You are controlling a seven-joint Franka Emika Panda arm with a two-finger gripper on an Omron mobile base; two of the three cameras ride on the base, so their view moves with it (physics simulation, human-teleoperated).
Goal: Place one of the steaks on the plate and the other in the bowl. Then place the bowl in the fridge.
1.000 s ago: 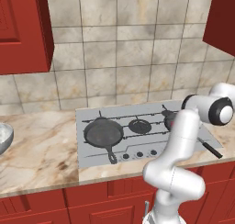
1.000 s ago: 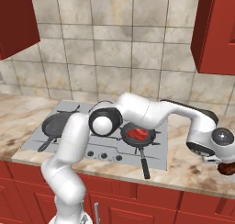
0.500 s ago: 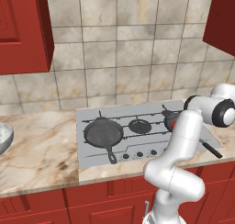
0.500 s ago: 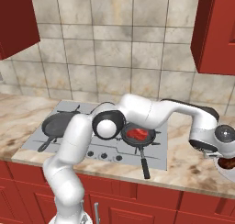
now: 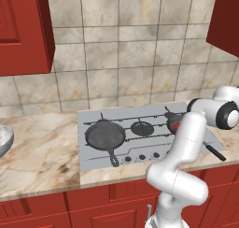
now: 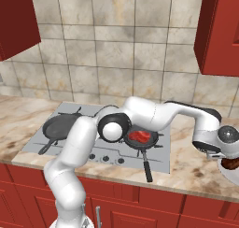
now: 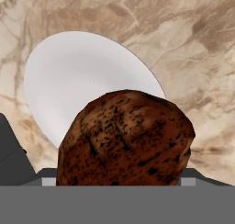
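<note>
I have the jaws spread wide and closed on the dark steak (image 7: pixel 126 138). In the hand view it sits close up between them and covers the near edge of the white plate (image 7: pixel 82 76). Both fingertips show at the bottom of that view, one on each side of the meat. From the right base view, the same steak (image 6: pixel 232 164) hangs directly under the end of the arm at the far right. The plate (image 6: pixel 228 176) lies just beneath it on the marble table (image 6: pixel 186 168). I cannot tell from either view whether the meat touches the plate. The red steak (image 6: pixel 141 136) lies flat in a small black pan (image 6: pixel 145 165) on the right side of the grey stove (image 6: pixel 107 158), with the pan's handle pointing toward the front edge of the table. In the left base view the red steak (image 5: pixel 177 125) is partly hidden behind the arm. A larger black skillet (image 5: pixel 105 134) sits on the left side of the stove with nothing in it. The grey bowl (image 5: pixel 3 140) stands on the table at the far left edge of that view, well apart from the stove and both steaks. Only part of it is in frame.
</note>
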